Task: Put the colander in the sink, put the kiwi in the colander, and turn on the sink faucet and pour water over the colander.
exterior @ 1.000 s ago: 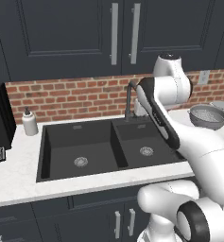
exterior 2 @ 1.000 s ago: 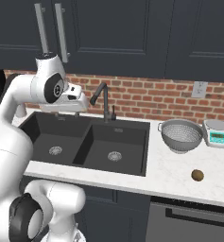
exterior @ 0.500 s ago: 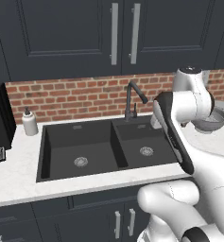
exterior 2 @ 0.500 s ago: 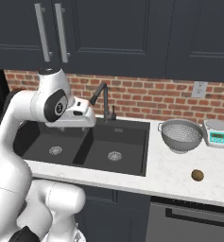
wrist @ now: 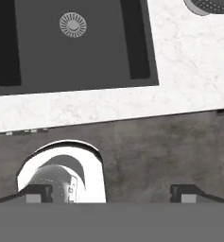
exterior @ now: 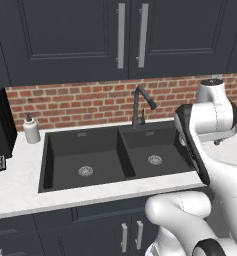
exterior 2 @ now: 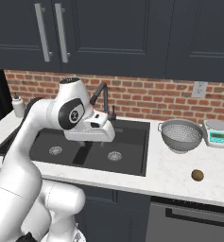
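- I see the colander (exterior 2: pixel 181 135) upright on the white desk (exterior 2: pixel 179 172), right of centre in the right base view, just beside a small scale (exterior 2: pixel 216 133) at the right edge.
- The kiwi (exterior 2: pixel 197 175) lies below it on the same desk, apart from it, toward the lower right.
- The sink (exterior 2: pixel 127 153) sits left of the colander, both basins bare; the sink faucet (exterior 2: pixel 102 97) stands behind it against the brick wall.
- My fingers (wrist: pixel 111 193) are spread wide, released, grasping nothing, at the bottom of the hand view, with the sink in the upper left.
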